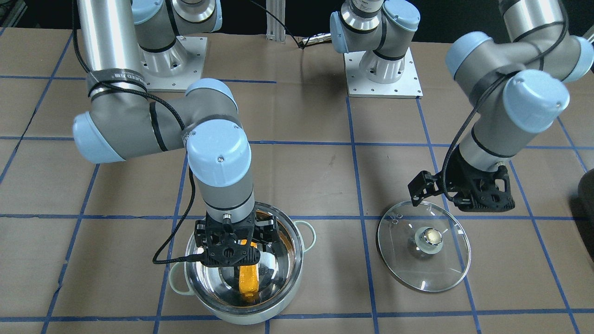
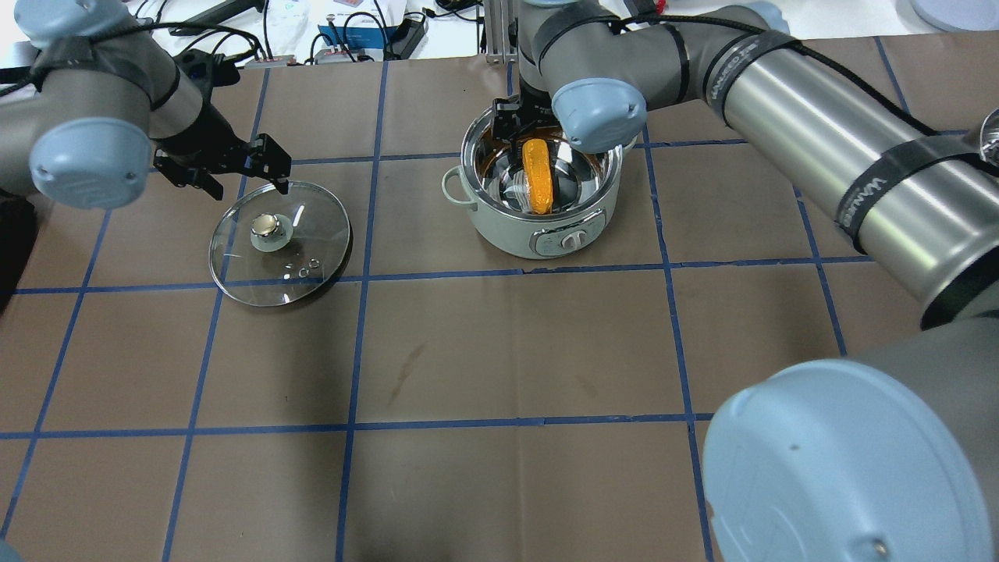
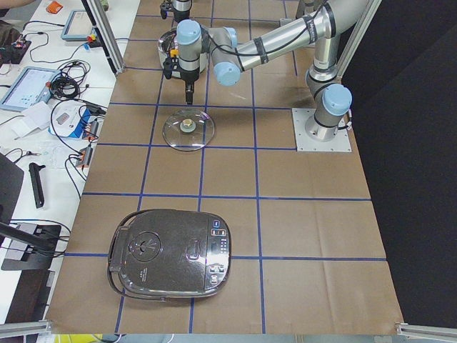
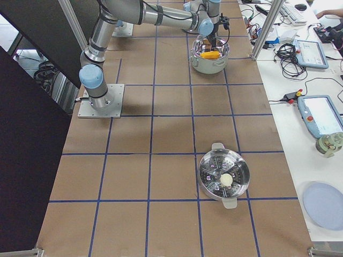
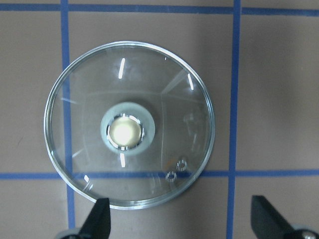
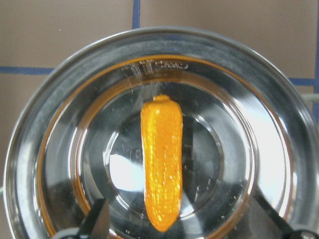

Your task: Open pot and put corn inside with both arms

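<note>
The steel pot (image 1: 297, 260) stands open, with its pale wall and dial facing the overhead view (image 2: 538, 234). The orange-yellow corn (image 1: 248, 280) lies flat on the pot's bottom, as the overhead view (image 2: 537, 183) and the right wrist view (image 6: 162, 177) show. My right gripper (image 1: 234, 241) hovers open and empty just above the pot, its fingertips (image 6: 97, 221) apart from the corn. The glass lid (image 1: 436, 269) lies knob-up on the table, apart from the pot (image 2: 279, 242) (image 5: 129, 132). My left gripper (image 1: 485, 204) is open and empty, high above the lid.
A black rice cooker (image 3: 168, 254) sits at the table end on my left. A steel steamer insert (image 4: 224, 175) sits toward the end on my right. The two arm bases (image 1: 383, 74) stand at the table's back edge. Blue tape lines grid the brown table.
</note>
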Tool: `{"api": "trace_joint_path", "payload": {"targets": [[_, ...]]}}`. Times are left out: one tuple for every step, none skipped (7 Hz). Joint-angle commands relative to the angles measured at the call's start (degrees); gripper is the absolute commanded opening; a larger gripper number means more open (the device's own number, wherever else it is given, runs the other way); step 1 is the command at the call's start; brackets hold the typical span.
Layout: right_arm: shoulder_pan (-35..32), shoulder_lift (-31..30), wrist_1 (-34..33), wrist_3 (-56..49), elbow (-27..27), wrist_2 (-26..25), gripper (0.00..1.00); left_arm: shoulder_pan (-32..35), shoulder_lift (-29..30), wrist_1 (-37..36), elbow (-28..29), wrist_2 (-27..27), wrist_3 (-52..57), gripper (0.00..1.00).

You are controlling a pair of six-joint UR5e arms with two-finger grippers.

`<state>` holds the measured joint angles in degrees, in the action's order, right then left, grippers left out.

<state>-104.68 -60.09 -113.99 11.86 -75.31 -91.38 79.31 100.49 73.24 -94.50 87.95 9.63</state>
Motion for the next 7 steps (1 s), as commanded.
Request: {"api": "trace_joint_path", "payload": {"targets": [[3.4,-9.9,9.6,-0.5,-0.6,-0.1,1.00,0.5,-6.3,18.6,7.2,1.0,-0.8,1.00],[5.9,-16.0,18.4,-2.8,-1.0,0.1,1.00,1.3,-6.8,19.1,6.9,0.7,-1.1,1.00],[8.1,-21.3,23.9,-4.6,-2.5,0.2,1.00,2.7,-7.0,19.1,6.8,0.8,-1.5,1.00],[9.0,-26.3,27.9,-4.6,-4.8,0.4,1.00,3.9,-7.8,19.5,6.6,0.9,-1.6,1.00],[8.9,-27.3,28.6,-4.9,-7.1,-0.4,1.00,5.0,-8.6,19.7,6.5,1.0,-1.6,1.00],[8.2,-28.1,29.1,-4.7,-7.1,-0.5,1.00,5.7,-8.9,20.4,6.5,1.1,-1.8,1.00],[8.0,-28.3,29.2,-4.7,-6.3,-0.2,1.00,5.9,-9.0,22.5,6.7,1.0,-4.5,1.00]]}}
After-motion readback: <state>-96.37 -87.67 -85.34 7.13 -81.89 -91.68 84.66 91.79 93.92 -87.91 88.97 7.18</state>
